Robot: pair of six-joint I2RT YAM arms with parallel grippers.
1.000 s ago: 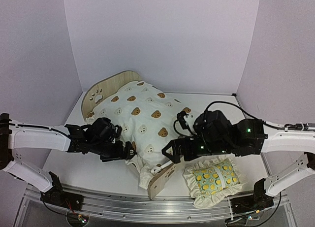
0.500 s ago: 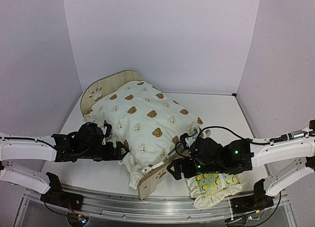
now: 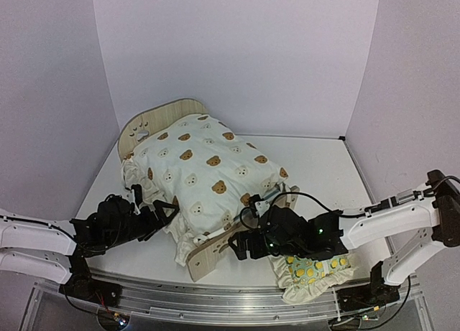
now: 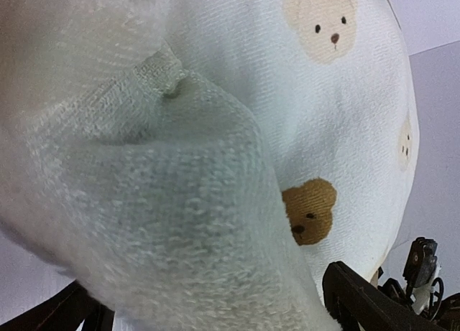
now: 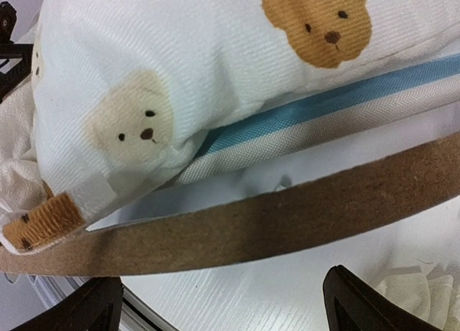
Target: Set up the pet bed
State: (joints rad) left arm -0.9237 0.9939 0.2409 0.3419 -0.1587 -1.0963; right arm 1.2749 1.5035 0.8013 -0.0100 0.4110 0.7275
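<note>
Flanking pet bed near foot end: left hand, right hand.

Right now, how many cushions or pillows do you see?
2: bear cushion on the bed; lemon pillow at near right, partly under the right arm. Others may be hidden.

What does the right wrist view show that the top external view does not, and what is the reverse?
Only the right wrist view shows up close the blue-and-white striped base of the pet bed, under the bear-print cushion. Only the top external view shows the rounded headboard with its paw cutout, and the lemon print of the small pillow. Both show the cushion lying on the bed and the curved wooden end board.
</note>
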